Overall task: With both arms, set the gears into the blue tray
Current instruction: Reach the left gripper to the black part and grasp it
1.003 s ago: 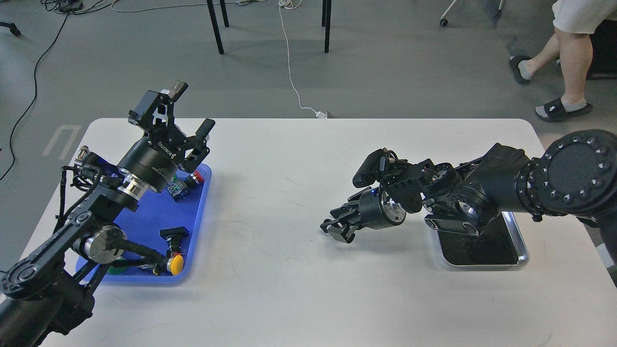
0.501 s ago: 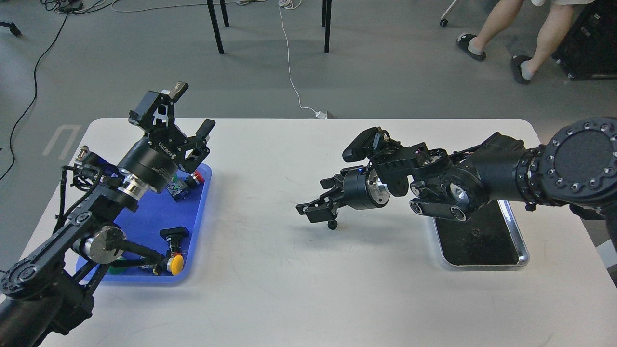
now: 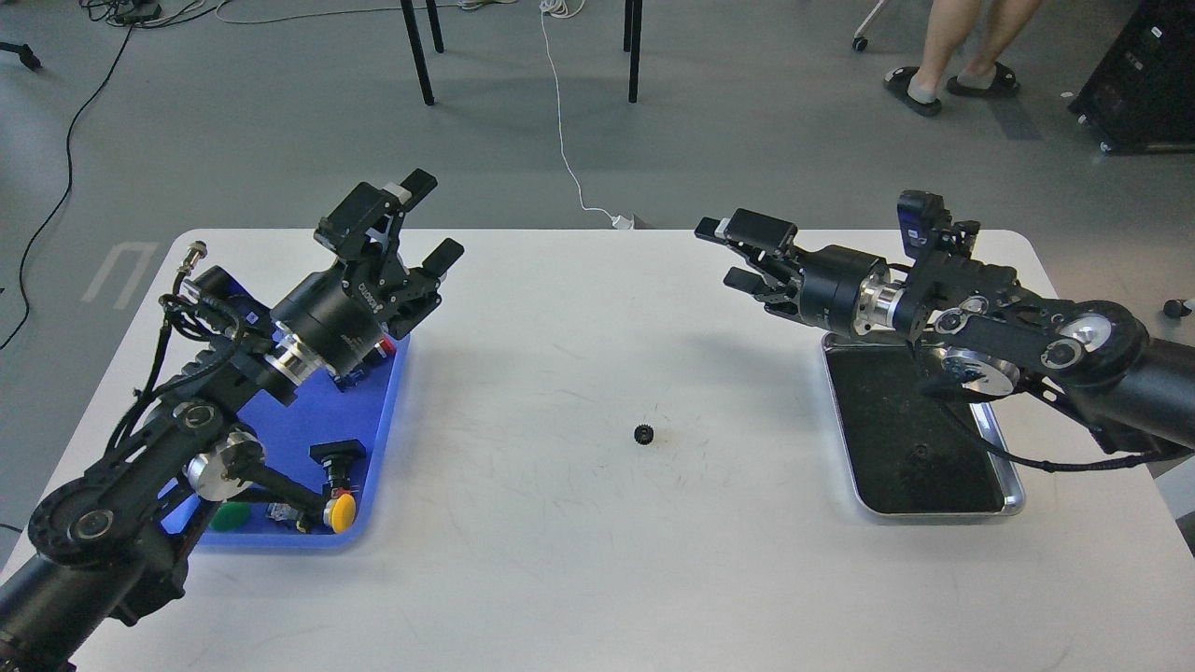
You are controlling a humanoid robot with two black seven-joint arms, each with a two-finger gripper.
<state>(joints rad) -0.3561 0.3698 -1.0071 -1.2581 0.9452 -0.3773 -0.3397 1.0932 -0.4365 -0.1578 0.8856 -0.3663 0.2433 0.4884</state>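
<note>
One small black gear (image 3: 643,433) lies alone on the white table, about midway between the two trays. A second tiny ring-like gear (image 3: 920,452) rests on the black bottom of the silver tray. The blue tray (image 3: 315,417) sits at the left under my left arm. My left gripper (image 3: 431,219) hangs open and empty above the blue tray's far right corner. My right gripper (image 3: 724,252) is open and empty too, raised above the table just left of the silver tray's far end, well behind the loose gear.
In the blue tray lie push-buttons with a yellow cap (image 3: 342,511), a green cap (image 3: 227,516) and a black cap (image 3: 338,455). The silver tray (image 3: 1010,504) stands at the right. A person's legs (image 3: 943,56) stand beyond the table.
My right gripper let the gear go onto the table, then rose and pulled back to the right. My left gripper shifted to the right. The person walked leftward.
</note>
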